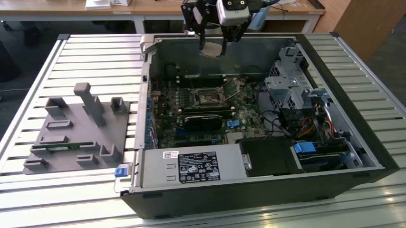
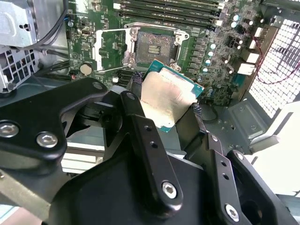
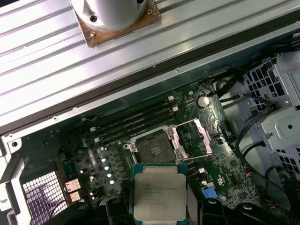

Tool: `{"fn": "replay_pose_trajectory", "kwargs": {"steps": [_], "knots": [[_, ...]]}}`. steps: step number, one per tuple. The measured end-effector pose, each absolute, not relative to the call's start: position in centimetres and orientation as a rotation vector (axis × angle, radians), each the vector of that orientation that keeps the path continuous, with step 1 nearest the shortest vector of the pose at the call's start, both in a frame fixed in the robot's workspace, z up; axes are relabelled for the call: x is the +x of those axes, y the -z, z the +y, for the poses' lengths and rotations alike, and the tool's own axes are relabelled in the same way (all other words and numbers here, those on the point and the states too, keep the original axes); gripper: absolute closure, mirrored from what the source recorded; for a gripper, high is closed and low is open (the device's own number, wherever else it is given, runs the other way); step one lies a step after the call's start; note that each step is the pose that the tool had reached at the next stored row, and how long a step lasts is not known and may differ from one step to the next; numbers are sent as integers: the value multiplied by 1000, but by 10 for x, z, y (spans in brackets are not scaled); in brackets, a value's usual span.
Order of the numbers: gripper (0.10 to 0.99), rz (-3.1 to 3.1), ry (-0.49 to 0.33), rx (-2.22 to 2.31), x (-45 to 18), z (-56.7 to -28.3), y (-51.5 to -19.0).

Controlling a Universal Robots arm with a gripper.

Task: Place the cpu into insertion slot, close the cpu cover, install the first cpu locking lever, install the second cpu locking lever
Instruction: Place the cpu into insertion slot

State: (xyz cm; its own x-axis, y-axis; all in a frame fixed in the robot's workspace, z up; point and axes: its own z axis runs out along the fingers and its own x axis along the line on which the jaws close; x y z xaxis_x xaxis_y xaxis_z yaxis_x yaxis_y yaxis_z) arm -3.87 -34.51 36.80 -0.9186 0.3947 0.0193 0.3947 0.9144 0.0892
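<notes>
One cpu, one insertion slot, one cpu cover — one hand, one open computer case, one grey fixture block — one slatted tabletop.

- The exterior view looked down from high and well back, above one edge of the slatted surface. It was wide enough to take in the whole open computer case and the grey fixture near the surface's edge on the exterior view's left.
- The second wrist view rode close behind the hand, looking obliquely past its black links at the green circuit board.
- The first wrist view looked steeply down on that board, with the case wall and the surface's slats beyond.
- Both wrist views shared the cpu in the hand and the insertion slot. The exterior view showed that slot too, much smaller.
</notes>
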Motion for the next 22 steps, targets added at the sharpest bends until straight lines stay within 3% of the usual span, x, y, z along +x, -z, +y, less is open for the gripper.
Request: {"fn": "replay_pose_trajectory", "kwargs": {"steps": [22], "knots": [[545,-3040,144,-793,-39,-345,-368]]}}
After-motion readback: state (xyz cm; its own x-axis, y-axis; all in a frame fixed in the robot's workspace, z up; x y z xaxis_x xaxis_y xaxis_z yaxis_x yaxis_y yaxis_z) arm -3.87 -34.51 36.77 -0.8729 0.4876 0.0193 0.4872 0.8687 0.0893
